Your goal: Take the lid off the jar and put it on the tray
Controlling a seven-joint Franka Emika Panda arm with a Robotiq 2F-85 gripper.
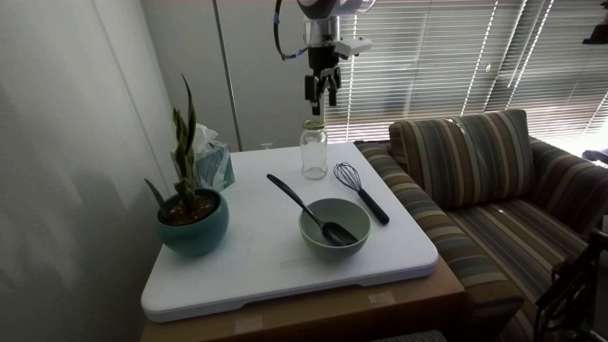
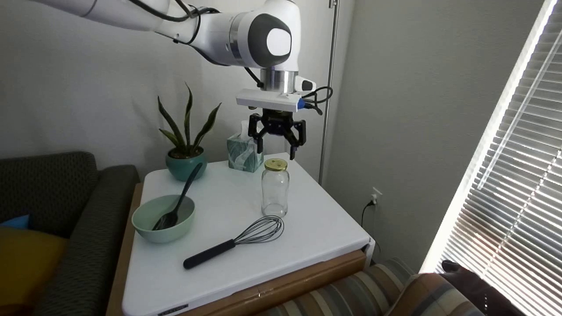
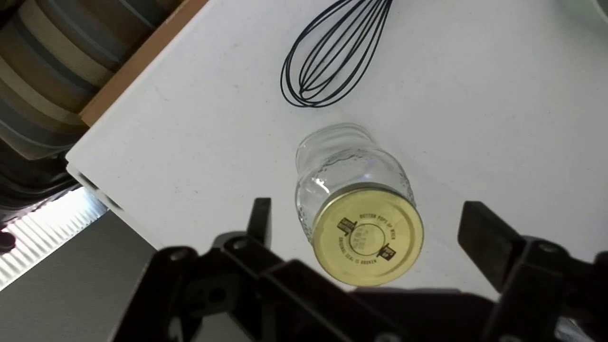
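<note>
The gold lid (image 1: 313, 124) (image 2: 275, 165) (image 3: 368, 235) sits flat on the mouth of the clear glass jar (image 1: 314, 154) (image 2: 275, 193) (image 3: 349, 166). The jar stands upright on the large white tray (image 1: 256, 266) (image 2: 316, 228) (image 3: 213, 118). My gripper (image 1: 324, 107) (image 2: 276, 154) (image 3: 370, 228) is open and points down just above the lid. In the wrist view its two fingers stand on either side of the lid, with gaps on both sides. It holds nothing and does not touch the lid.
A black whisk (image 1: 361, 194) (image 2: 235, 241) (image 3: 337, 52) lies near the jar. A green bowl (image 1: 316, 237) (image 2: 153, 210) holds a black spoon (image 1: 338, 234). A potted plant (image 1: 194, 232) and a tissue box (image 1: 216, 166) stand along the wall side. A striped armchair (image 1: 475, 166) borders the tray.
</note>
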